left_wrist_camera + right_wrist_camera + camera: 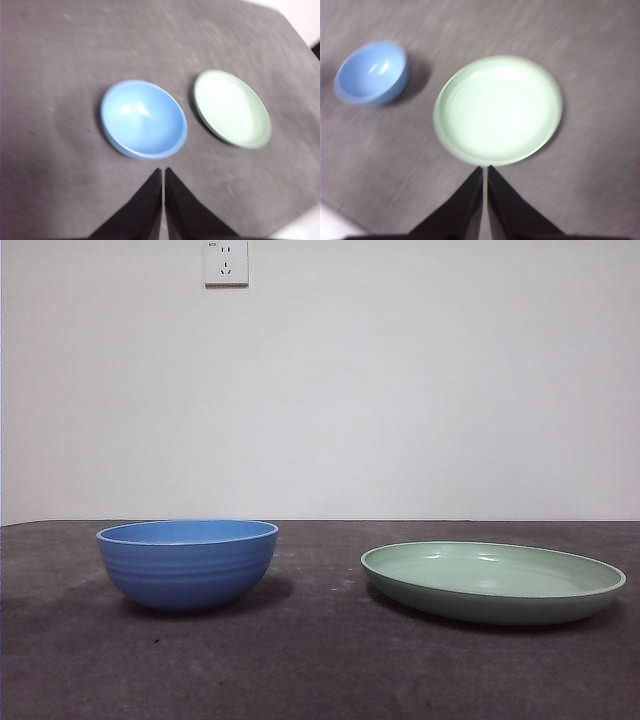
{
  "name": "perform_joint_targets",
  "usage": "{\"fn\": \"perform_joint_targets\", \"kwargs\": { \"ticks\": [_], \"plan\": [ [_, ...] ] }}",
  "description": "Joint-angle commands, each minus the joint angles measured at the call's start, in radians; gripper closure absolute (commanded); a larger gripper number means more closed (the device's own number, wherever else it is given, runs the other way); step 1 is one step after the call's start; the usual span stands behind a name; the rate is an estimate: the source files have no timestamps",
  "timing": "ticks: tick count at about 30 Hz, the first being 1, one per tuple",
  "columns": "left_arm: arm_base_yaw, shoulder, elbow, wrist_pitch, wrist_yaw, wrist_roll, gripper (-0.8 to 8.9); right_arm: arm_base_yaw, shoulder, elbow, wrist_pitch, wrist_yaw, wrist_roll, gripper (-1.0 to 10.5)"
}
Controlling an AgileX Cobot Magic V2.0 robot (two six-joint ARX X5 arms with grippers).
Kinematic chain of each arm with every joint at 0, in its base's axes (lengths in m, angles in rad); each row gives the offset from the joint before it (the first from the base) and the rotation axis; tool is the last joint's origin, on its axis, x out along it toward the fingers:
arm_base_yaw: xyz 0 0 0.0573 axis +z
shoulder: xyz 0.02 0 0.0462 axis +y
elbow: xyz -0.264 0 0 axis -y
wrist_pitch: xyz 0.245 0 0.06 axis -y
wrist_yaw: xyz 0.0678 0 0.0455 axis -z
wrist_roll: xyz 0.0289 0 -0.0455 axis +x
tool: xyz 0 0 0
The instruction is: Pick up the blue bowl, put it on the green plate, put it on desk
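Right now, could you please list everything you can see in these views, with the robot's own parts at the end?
blue bowl: one, medium blue with faint ridges, upright and empty on the desk, apart from the plate.
green plate: one, pale sage green, glossy, empty, flat on the desk beside the bowl, not touching it.
desk: one, dark grey-brown, matte, under both dishes.
wall socket: one, white, high on the pale wall behind the desk.
left gripper: one, black, jaws shut, above the desk near the bowl, holding nothing.
right gripper: one, black, jaws shut, above the desk by the plate's edge, holding nothing.
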Motion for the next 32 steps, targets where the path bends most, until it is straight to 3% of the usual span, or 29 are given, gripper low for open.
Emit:
{"fn": "perform_joint_targets", "kwargs": {
  "ticks": [1,11,13,16,18,32],
  "plan": [
    [-0.021,0.025,0.029,-0.043,0.04,0.063,8.04,0.025,0.021,0.019,-0.031,-0.056,-0.053,9.4],
    [-0.056,0.028,0.029,-0.094,0.046,0.079,7.79,0.088,0.032,0.019,-0.061,-0.075,-0.051,9.3],
    [-0.056,0.028,0.029,-0.096,0.046,0.077,6.64,0.088,0.033,0.019,-0.061,-0.075,-0.049,9.0],
    [-0.056,0.028,0.029,-0.101,0.046,0.076,4.3,0.088,0.033,0.019,-0.058,-0.072,-0.036,6.8],
    [-0.056,0.028,0.029,-0.1,0.046,0.076,3.81,0.088,0.033,0.019,-0.058,-0.064,-0.026,6.1],
    [-0.057,0.05,0.031,-0.079,0.045,0.063,3.81,0.088,0.033,0.019,-0.055,-0.064,-0.015,6.1]
  ]
}}
